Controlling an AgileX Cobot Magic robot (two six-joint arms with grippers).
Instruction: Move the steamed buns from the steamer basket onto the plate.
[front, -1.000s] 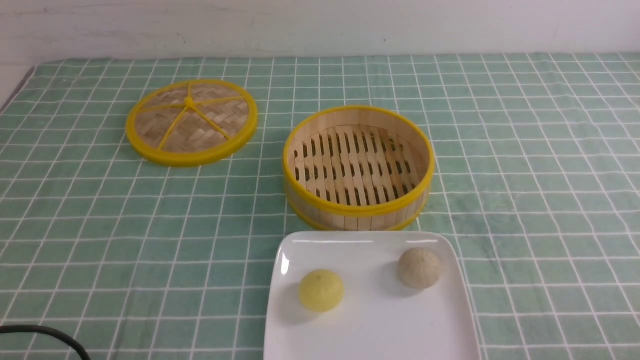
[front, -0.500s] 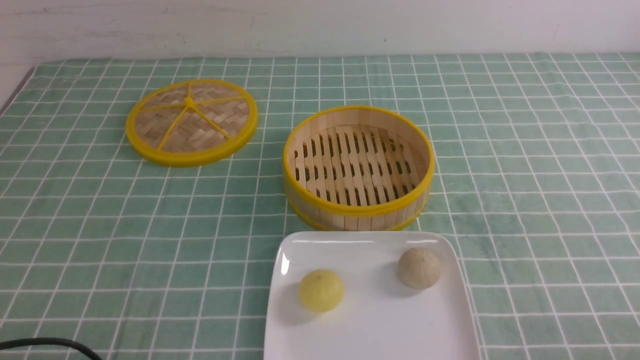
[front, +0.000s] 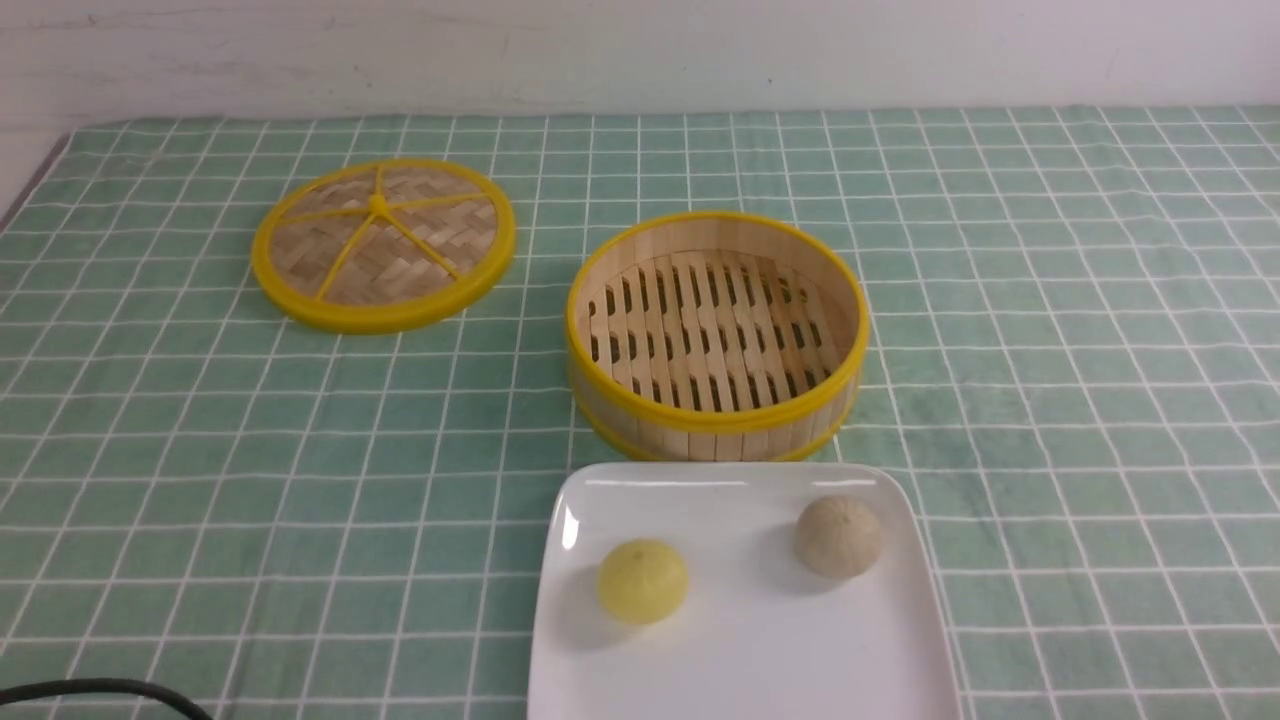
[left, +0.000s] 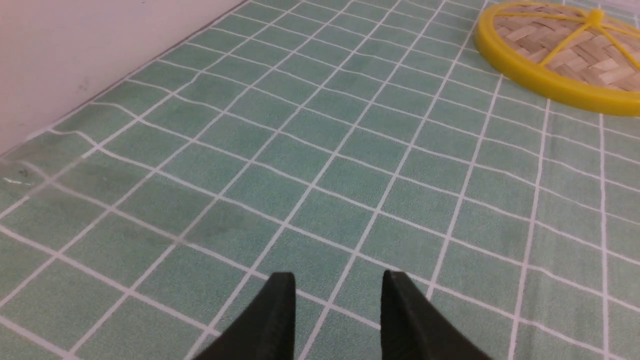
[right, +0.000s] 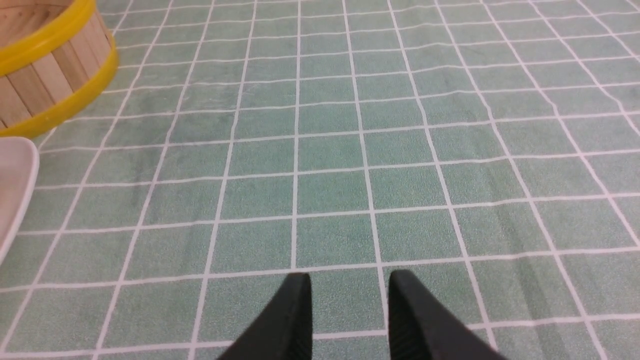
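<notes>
Plainly, I hold nothing: my left claw and my right claw each hang low over the green checked tablecloth, jaws parted and bare cloth showing between them. Nearest on my left lies a dark cable, and I judge a careless sweep of that arm could snag it. Next comes the plate, with the yellow bun near its middle left and the beige bun close to its far right corner. Both are off the steamer basket, so the job looks done to me. The danger now is my own right arm: the plate's edge sits near it, and a knock could send the beige bun rolling over the glossy rim. Beyond, the basket stands empty just behind the plate, and farthest left rests the lid, which my left claw could clip if it swings forward.
</notes>
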